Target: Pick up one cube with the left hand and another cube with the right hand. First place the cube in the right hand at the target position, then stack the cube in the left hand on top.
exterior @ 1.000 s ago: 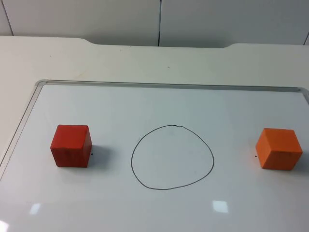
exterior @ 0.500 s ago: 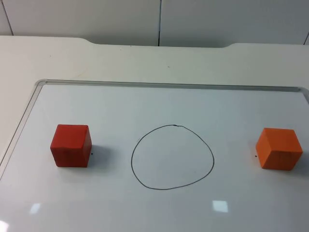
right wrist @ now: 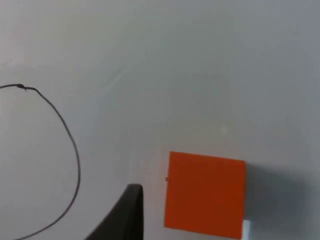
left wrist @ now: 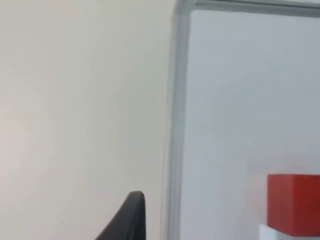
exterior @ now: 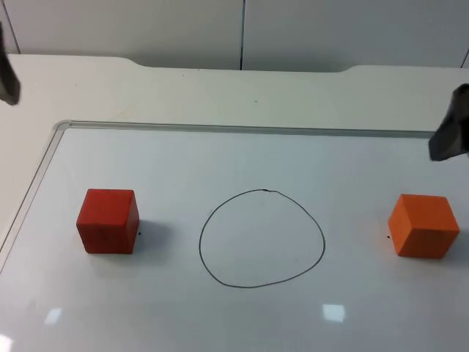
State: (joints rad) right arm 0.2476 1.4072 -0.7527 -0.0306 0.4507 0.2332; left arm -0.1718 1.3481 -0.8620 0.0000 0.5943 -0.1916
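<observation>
red cube (exterior: 108, 220) and orange cube (exterior: 423, 224) flank the drawn circle (exterior: 261, 238) — both grippers' fingers' state: cannot tell.

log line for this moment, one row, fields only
phase: approach | red cube: left of circle, untouched | orange cube: right of circle, untouched | left gripper: far-left edge | right gripper: above orange cube

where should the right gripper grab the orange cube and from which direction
Come straight down from above and close on two opposite vertical side faces of the orange cube. It sits flat on the whiteboard with open space on every side. The right gripper is already just behind it.
</observation>
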